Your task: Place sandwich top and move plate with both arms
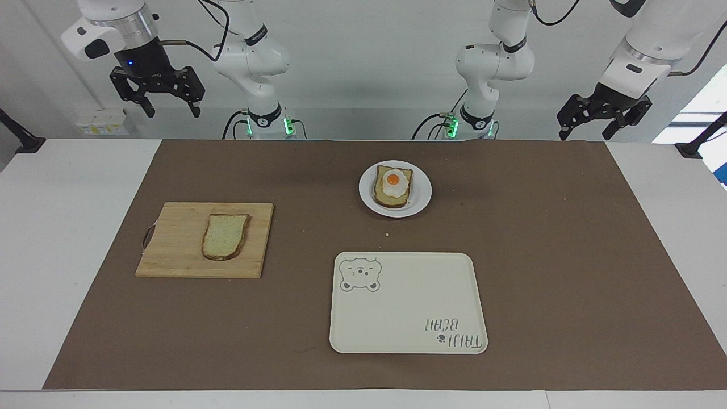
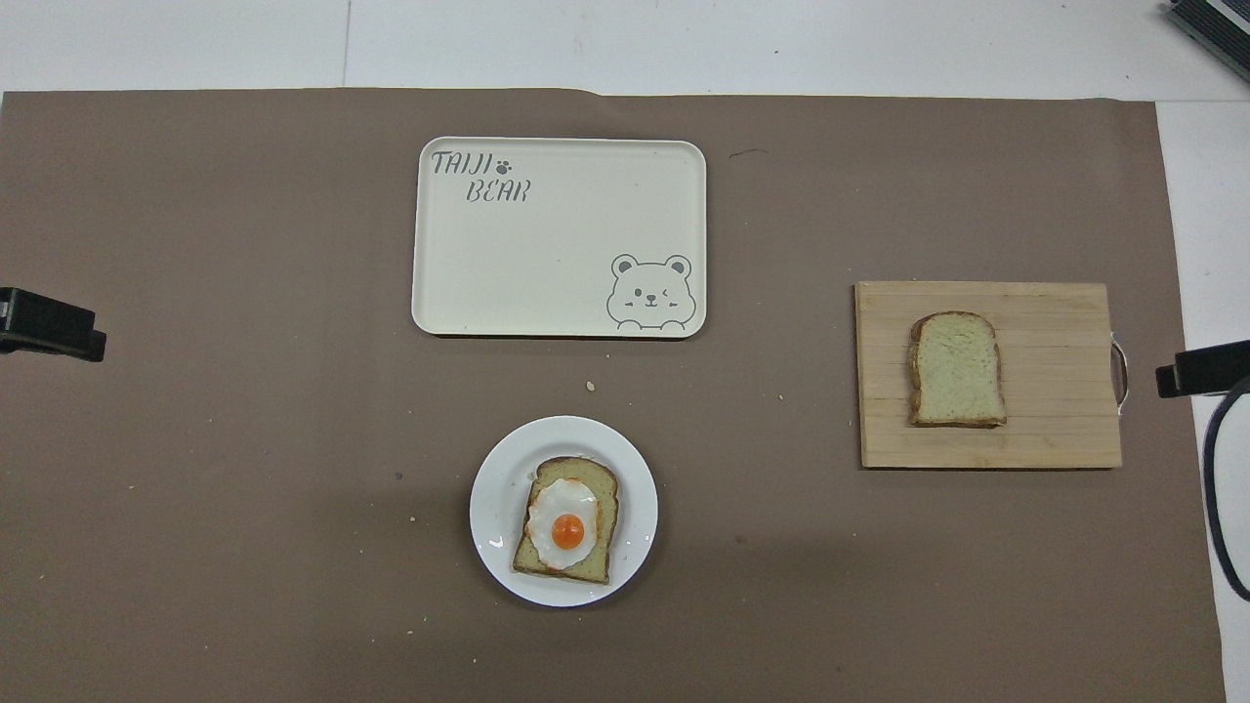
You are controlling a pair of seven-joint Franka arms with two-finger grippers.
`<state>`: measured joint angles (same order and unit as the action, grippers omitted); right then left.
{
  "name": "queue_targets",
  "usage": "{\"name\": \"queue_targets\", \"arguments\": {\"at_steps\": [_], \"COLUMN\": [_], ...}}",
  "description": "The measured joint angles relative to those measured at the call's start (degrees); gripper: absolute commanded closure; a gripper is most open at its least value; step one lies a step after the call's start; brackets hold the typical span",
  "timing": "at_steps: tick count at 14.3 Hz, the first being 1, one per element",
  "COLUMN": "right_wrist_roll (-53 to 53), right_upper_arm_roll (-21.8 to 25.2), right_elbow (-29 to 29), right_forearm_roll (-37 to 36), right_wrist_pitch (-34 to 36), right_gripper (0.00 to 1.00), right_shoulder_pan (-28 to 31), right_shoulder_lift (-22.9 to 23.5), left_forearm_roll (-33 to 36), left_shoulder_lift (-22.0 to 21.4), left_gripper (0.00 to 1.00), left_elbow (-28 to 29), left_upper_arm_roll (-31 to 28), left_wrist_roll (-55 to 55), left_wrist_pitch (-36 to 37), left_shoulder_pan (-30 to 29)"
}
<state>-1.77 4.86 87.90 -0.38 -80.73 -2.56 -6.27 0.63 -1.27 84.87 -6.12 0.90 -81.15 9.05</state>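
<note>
Top slice (image 1: 225,236) flat on board (image 1: 170,244), frame left-centre, long axis running toward robots. Right gripper (image 1: 157,90) hangs open, empty, upper left, nearer than left gripper (image 1: 603,113), also open, empty. Plate (image 1: 420,196) mid-bench.

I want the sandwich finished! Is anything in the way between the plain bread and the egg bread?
No, nothing visible. The sandwich top lies on the cutting board; only bare brown mat separates it from the egg bread on the plate.
</note>
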Motion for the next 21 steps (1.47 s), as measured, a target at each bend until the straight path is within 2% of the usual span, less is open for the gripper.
{"name": "queue_targets", "arguments": {"at_steps": [21], "right_wrist_roll": [-0.75], "right_upper_arm_roll": [0.00], "right_elbow": [1.30], "right_forearm_roll": [-0.87], "right_wrist_pitch": [-0.68], "right_gripper": [0.00], "right_shoulder_pan": [0.00], "right_shoulder_lift": [-0.18], "left_forearm_roll": [-1.00], "left_shoulder_lift": [0.00], "left_gripper": [0.00], "left_elbow": [-0.04], "left_upper_arm_roll": [-0.10], "left_wrist_roll": [0.15], "left_wrist_pitch": [0.06], "left_shoulder_pan": [0.03]}}
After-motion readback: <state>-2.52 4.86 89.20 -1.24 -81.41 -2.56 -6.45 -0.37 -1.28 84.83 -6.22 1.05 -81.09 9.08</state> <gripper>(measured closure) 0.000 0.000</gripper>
